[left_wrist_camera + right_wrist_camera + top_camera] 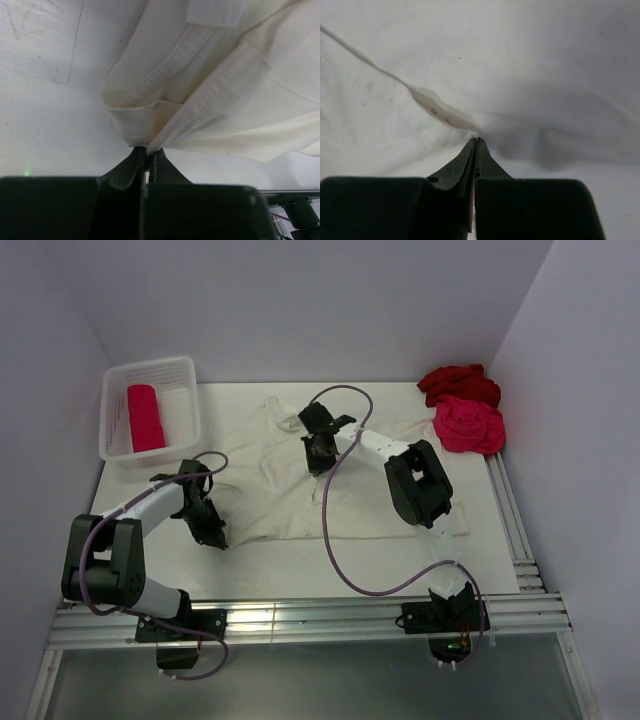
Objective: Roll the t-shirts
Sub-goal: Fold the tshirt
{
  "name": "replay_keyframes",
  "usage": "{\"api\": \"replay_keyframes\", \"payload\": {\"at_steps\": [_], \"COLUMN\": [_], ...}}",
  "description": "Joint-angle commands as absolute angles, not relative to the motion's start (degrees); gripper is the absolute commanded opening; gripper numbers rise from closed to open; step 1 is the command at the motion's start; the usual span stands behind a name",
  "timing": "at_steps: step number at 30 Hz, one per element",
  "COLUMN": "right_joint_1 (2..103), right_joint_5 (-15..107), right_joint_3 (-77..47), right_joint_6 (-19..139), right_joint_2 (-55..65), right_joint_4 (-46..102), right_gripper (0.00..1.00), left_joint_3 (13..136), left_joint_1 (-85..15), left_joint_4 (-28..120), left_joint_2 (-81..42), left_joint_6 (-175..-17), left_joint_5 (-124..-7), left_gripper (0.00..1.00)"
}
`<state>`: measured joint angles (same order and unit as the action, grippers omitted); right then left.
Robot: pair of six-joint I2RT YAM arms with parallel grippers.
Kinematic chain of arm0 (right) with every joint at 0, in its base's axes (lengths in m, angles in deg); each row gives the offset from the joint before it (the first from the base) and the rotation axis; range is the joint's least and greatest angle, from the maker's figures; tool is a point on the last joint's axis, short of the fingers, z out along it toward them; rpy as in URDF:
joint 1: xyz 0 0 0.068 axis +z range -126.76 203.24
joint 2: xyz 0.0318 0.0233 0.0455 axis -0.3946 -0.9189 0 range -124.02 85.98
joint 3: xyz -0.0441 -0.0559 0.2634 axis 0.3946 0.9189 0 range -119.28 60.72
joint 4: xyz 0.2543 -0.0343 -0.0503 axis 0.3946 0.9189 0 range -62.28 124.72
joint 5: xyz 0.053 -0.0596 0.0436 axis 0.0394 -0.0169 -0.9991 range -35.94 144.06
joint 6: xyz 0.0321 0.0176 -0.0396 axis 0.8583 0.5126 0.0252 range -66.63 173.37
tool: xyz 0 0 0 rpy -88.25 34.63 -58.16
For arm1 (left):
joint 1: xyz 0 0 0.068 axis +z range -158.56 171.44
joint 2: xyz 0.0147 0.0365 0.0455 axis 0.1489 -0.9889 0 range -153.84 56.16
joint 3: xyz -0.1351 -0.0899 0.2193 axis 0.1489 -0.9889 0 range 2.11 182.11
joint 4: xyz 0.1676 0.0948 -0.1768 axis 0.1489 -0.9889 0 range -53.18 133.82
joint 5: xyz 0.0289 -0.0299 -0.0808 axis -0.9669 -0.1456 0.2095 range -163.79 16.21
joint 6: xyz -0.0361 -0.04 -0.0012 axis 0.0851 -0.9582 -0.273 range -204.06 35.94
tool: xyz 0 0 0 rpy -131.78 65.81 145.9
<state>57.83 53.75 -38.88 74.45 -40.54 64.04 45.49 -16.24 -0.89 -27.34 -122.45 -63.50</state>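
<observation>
- The left pincer [213, 533], nearest the bases, is clamped on a hem corner of the cream-white t-shirt [275, 495]. The shirt spreads to its right and beyond it on the tabletop [270, 570].
- The right pincer [318, 458], farther out, is closed on a fold mid-shirt.
- The shirt's long axis seems to run left to right between the pincers; which way the neck points is unclear.

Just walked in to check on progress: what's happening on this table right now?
Both arms are working on the cream-white t-shirt, which lies spread on the table and is not yet rolled. The left gripper is shut on a hemmed edge at its near-left side; the right gripper is pinched shut on a fold farther back. One rolled pink-red t-shirt lies in the white basket. The dark red t-shirt and hot pink t-shirt wait crumpled in the far right corner.
</observation>
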Motion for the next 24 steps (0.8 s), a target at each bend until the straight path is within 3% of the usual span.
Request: {"api": "replay_keyframes", "payload": {"at_steps": [1,4,7,8,14,24], "right_joint_1": [57.17,57.17,57.08,56.99,51.54,31.17], "right_joint_5": [54.33,54.5,55.99,55.82,51.25,51.16], "right_joint_3": [-37.03,-36.84,-37.98,-38.07,-27.79,11.19], "right_joint_6": [75.87,76.92,77.71,77.98,83.78,96.69], "right_joint_2": [-35.66,-35.57,-35.48,-35.22,-23.88,8.79], "right_joint_4": [62.61,63.23,64.45,64.72,61.48,63.13], "right_gripper": [0.0,0.07,0.37,0.53,0.56,0.54], "left_joint_3": [48.07,49.39,51.06,51.41,52.12,50.19], "left_joint_1": [-15.77,-15.16,-14.01,-13.4,-12.17,-11.73], "left_joint_4": [-1.88,-2.58,-3.29,-3.46,-3.81,-5.22], "left_joint_2": [-27.6,-27.86,-28.13,-28.3,-28.57,-26.63], "left_joint_6": [-120.71,-119.66,-118.34,-118.07,-116.93,-115.96], "left_joint_5": [-63.59,-64.47,-65.52,-65.96,-65.7,-62.81], "left_gripper": [0.0,0.0,0.0,0.0,0.0,0.0]}}
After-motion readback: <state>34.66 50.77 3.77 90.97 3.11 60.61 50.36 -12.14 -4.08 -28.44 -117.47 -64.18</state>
